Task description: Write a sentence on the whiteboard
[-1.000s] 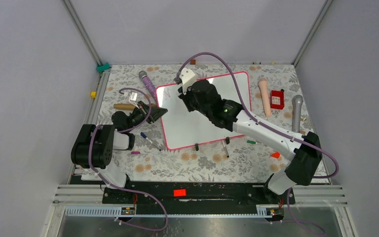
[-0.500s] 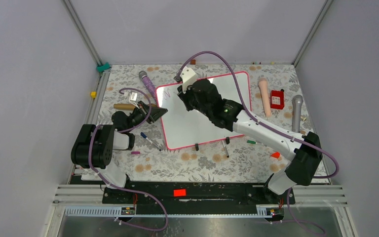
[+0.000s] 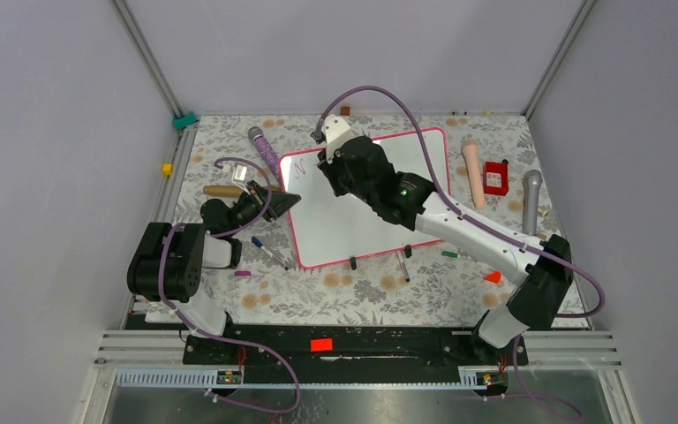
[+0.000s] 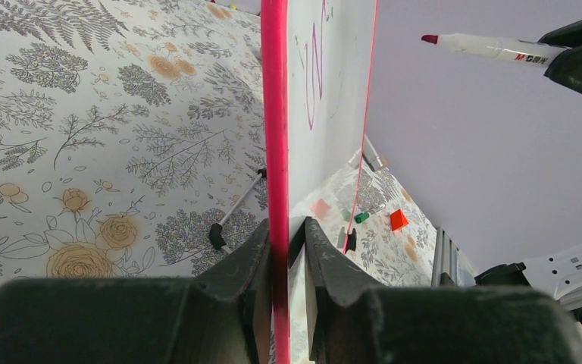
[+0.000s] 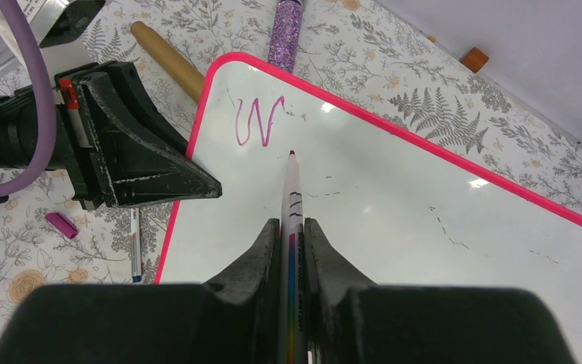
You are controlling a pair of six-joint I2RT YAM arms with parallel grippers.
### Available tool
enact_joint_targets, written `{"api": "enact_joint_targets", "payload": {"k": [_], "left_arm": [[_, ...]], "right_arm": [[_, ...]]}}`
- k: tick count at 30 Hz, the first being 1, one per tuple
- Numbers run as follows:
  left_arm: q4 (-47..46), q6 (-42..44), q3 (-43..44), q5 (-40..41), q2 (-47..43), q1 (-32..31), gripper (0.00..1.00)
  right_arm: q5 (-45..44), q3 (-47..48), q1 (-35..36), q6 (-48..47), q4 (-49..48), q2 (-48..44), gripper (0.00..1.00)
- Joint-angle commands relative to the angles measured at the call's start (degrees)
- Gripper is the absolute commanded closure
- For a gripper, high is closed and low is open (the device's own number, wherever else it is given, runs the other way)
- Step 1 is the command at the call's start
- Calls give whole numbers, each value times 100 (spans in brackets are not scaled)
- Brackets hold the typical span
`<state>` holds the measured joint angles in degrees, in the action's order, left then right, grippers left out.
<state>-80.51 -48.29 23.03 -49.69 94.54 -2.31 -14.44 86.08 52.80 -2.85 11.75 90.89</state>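
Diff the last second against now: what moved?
The right end effector, shut on the marker, hardly moved, and neither did its arm. Nothing taken or released. The left end effector stays clamped on the board's frame; board and written W unchanged.

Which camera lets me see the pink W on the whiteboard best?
The right wrist camera. It faces the whiteboard, so the W is big and clear, just past the marker tip. The left wrist camera sees it sideways and squashed. The top camera shows only a tiny faint scribble.
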Motion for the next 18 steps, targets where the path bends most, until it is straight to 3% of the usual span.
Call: {"api": "enact_joint_targets", "payload": {"k": [1, 18], "left_arm": [[-32, 542, 18, -48, -202, -86, 100], [-43, 523, 13, -41, -200, -81, 100]], "right_arm": [[-218, 186, 20, 202, 58, 13, 100], [-183, 375, 29, 488, 87, 430, 100]]}}
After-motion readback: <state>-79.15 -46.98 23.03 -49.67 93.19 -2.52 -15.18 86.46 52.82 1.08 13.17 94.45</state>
